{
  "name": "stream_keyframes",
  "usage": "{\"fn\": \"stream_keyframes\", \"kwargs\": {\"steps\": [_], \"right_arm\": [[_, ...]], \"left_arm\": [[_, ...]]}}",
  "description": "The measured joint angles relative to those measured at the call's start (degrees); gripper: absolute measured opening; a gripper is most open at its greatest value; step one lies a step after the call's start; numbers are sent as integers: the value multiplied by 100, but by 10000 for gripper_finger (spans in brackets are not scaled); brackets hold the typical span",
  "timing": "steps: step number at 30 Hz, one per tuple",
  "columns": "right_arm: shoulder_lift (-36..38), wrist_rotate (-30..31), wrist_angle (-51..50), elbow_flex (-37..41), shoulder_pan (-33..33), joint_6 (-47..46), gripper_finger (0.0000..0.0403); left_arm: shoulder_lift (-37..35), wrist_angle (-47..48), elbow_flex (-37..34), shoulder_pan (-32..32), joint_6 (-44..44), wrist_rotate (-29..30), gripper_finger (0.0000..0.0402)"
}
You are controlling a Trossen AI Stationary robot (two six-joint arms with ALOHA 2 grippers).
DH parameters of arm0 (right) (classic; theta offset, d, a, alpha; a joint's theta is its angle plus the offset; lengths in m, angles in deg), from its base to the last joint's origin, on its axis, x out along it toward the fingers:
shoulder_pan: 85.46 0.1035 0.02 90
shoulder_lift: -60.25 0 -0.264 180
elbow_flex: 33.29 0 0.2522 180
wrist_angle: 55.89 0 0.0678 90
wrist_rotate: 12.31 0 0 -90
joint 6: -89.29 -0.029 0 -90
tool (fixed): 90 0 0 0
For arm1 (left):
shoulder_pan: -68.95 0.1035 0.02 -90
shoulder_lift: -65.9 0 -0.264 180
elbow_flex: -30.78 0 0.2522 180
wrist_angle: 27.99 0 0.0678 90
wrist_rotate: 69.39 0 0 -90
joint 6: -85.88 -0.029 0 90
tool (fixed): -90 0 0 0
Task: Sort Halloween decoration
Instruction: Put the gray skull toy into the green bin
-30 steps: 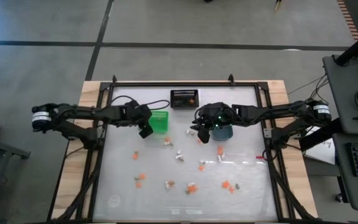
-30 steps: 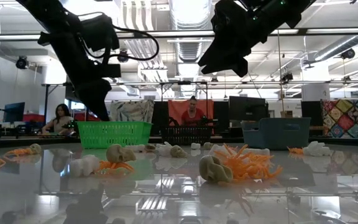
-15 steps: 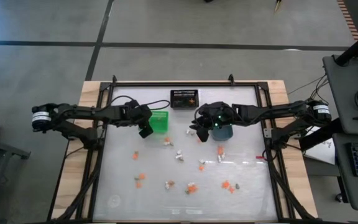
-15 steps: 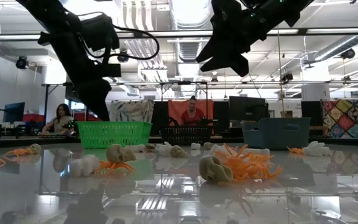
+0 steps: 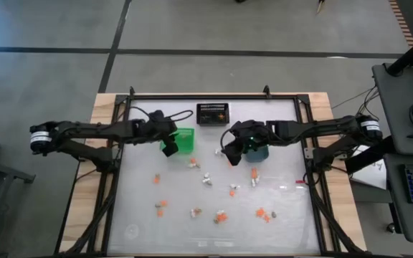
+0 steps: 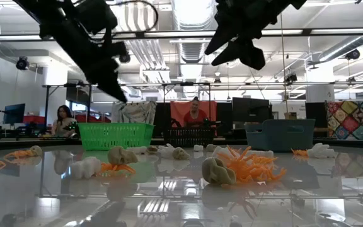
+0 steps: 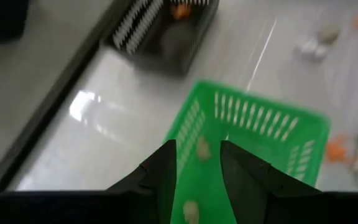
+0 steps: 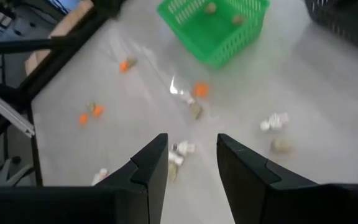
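Left gripper: the left gripper hangs over the near rim of the small green plastic lattice basket, its fingers parted with nothing between them. Two tan trinkets lie on the basket floor below, which suggests this basket is the tan pile's home.

Right gripper: the right gripper hovers above the table between the green basket and the blue-grey tub, fingers spread and empty (aimed down at the scattered pieces, likely choosing one).

Halloween decoration: most of the tiny orange, white and tan trinkets are loose on the glossy white tabletop, spread across its middle and near half; a white one and a tan one lie close under the right arm. One orange piece sits in the black mesh tray at the far edge.

Bins: all three stand in a row along the far side, leaving the front free for picking.

Room to move: both arms are raised well clear of the surface in the low view. Many trinkets lie in small clusters, but apart from the table's black frame, so a descent onto any cluster looks unobstructed; the arms' tips are near each other by the green basket, the one tight spot.
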Motion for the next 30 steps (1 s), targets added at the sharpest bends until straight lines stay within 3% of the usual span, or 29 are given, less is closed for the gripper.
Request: {"fn": "stream_keyframes", "kwargs": {"steps": [5, 10, 13, 22, 30], "right_arm": [[-232, 2, -464, -170, 153, -373, 125], [-616, -19, -1171, -485, 244, -627, 125], [-848, -22, -1712, -707, 282, -761, 125], [-1407, -177, -2987, -1170, 551, -1551, 115], [-1739, -590, -3148, -1218, 1076, -2241, 114]], "left_arm": [[-371, -649, 4, 0, -451, -299, 107], [-607, -1378, 4, -2, -921, -2020, 107], [-635, -1711, 4, -2, -1058, -2654, 107], [-632, -1809, 4, 0, -1646, -2736, 107], [-613, -1959, 4, 0, -1977, -2737, 107]]}}
